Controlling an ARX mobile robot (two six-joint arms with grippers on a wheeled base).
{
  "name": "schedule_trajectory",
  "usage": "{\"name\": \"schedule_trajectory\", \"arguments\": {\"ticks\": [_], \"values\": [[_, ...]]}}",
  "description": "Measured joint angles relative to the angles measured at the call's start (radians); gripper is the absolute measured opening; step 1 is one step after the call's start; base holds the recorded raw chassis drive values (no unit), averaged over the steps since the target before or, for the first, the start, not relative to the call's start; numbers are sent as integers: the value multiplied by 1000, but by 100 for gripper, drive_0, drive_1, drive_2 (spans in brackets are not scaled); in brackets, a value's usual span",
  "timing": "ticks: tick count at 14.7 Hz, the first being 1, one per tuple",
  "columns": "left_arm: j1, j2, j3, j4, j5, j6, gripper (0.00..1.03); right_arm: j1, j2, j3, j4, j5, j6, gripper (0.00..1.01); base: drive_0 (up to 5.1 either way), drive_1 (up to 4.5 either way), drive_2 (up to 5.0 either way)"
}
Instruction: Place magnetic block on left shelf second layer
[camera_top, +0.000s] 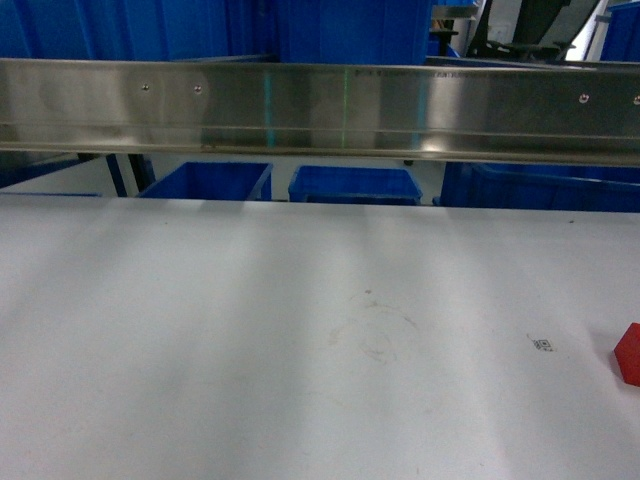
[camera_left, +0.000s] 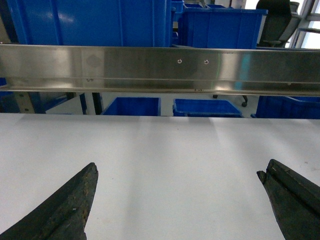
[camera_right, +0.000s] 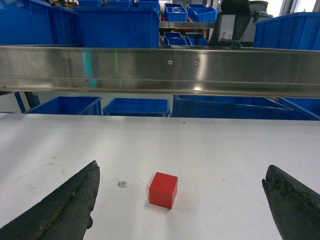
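The magnetic block (camera_right: 163, 190), a small red cube, sits on the white table (camera_right: 225, 150) ahead of my right gripper (camera_right: 182, 166). That gripper is open, with the cube lying beyond the fingertips, slightly left of the middle of the gap. In the head view the magnetic block (camera_top: 629, 354) shows only at the right edge. My left gripper (camera_left: 180, 167) is open over bare table with nothing between its fingers. A shiny steel rail of the shelf (camera_top: 320, 110) runs across above the table's far edge. Which layer it belongs to I cannot tell. Neither gripper shows in the head view.
Blue crates (camera_top: 355, 185) stand beyond and below the far table edge, and larger ones (camera_left: 95, 22) sit above the rail. A small code sticker (camera_right: 121, 183) lies left of the cube. Faint scuff marks (camera_top: 378, 335) mark the table. A dark office chair (camera_left: 277, 22) stands at the back right.
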Motion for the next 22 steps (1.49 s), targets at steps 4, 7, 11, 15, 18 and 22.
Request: {"name": "schedule_trajectory", "arguments": {"ticks": [4,7,11,15,18,22], "values": [[0,0,0,0,0,0,98,2,70,3,84,-6,43,98,0,0,0],[0,0,0,0,0,0,98,31,593,150,401,-61,246,98,0,0,0],[0,0,0,0,0,1,98,-1,1621,721,439,138,207,98,0,0,0],[0,0,0,0,0,1,98,-30,1633,602,546,176,110,98,0,0,0],[0,0,0,0,0,1,98,29,1670,539,558,184,109,98,0,0,0],[0,0,0,0,0,1,98,99,1727,517,618,214,141,98,0,0,0]]}}
